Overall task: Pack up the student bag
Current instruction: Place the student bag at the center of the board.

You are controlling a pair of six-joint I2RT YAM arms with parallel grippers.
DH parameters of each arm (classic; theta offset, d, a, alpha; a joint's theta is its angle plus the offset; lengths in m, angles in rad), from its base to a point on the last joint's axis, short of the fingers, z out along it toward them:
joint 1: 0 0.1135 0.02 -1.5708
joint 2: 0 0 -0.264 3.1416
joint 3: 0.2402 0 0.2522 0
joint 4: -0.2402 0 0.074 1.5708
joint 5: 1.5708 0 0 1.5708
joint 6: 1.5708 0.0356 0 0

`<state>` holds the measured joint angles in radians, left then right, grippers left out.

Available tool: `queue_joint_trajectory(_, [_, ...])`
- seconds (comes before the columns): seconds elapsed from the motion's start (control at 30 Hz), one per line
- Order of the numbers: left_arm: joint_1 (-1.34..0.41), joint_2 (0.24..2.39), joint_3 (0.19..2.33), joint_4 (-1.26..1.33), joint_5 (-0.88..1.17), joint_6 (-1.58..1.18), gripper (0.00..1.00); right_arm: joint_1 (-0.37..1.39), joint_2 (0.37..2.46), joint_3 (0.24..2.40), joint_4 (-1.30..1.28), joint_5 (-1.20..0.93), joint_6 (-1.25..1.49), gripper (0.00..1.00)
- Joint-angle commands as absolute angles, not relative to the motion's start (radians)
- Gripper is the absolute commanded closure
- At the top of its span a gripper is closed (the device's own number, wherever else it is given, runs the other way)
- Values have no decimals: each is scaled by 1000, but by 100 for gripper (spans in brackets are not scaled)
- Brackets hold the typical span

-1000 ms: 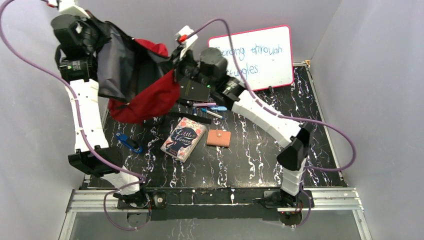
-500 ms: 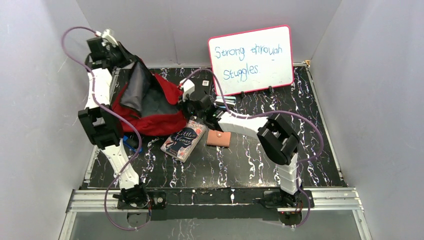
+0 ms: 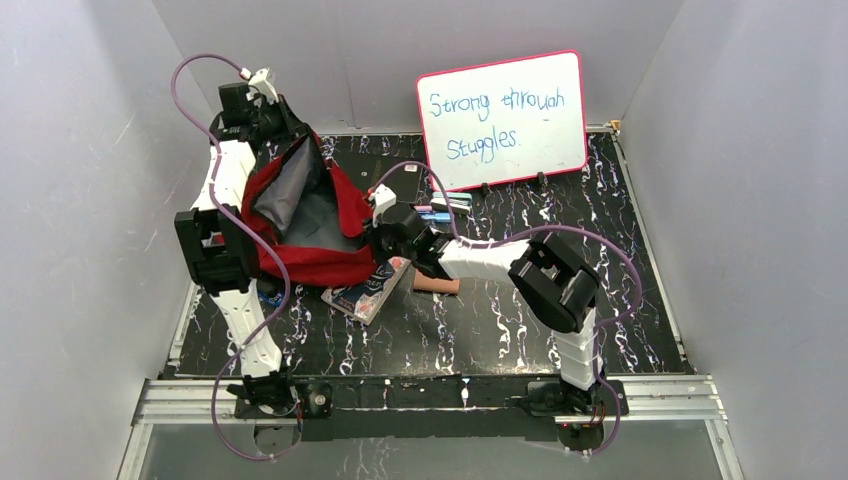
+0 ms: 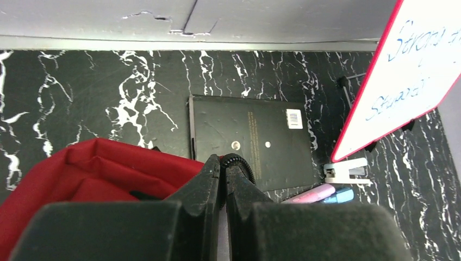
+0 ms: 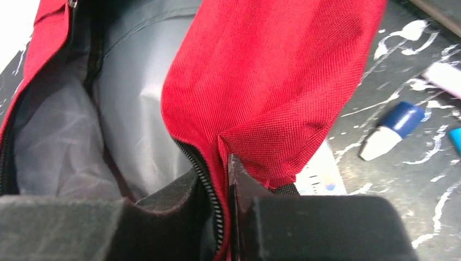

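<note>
The student bag (image 3: 322,262) is sitting left of centre in the overhead view, on the black, white-veined table (image 3: 500,325). Its mouth is gaping upward and showing smooth grey lining (image 5: 136,109); anything lying deeper is hidden. Its shell is coarse woven red fabric, soft and slumping, and a black zipper (image 5: 202,179) is running along the opening.

At the upper left, the left gripper (image 3: 285,128) is holding the bag's top rim up. In its own wrist view the black fingers (image 4: 206,185) are pressing together, with red cloth bunching against them at the lower left.

Near the frame's centre, the right gripper (image 3: 380,213) is meeting the bag's right rim. Its fingers (image 5: 250,190) are standing narrow, pinching a puckered fold of red fabric and zipper tape.

A flat matte black notebook (image 4: 253,141) is lying just beyond the bag. A pink highlighter (image 4: 315,193) is lying beside it, below the red-framed whiteboard (image 3: 505,115). A patterned book (image 3: 368,292) is lying against the bag's lower right edge. A tan wallet (image 3: 437,286) is lying just beside the book, partly under the right arm.
</note>
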<state>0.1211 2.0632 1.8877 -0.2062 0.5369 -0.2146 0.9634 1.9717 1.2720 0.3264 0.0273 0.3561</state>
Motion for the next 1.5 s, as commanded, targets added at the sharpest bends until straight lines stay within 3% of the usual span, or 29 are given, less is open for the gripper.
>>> queue_joint_trajectory(0.0, [135,1997,1907,-182,483,-138,100,1027,1918,1267,315,-76,413,68])
queue_joint_trajectory(0.2, [135,1952,1826,-250,361,-42,98,1029,1844,1240,233,123,295,55])
queue_joint_trajectory(0.47, [136,1800,1645,-243,323,-77,53,970,1750,1301,44,232,194,39])
queue_joint_trajectory(0.6, [135,1719,1580,-230,228,-148,40,943,1687,1287,2,251,201,34])
queue_joint_trajectory(0.9, [17,1496,1394,-168,192,-319,34,761,1580,1212,-112,158,333,31])
queue_joint_trajectory(1.17, [-139,1284,1116,-215,107,-426,34,739,1622,1218,-76,-18,304,35])
queue_joint_trajectory(1.47, [-329,1181,956,-328,-248,-351,33,739,1693,1241,-8,-125,339,34])
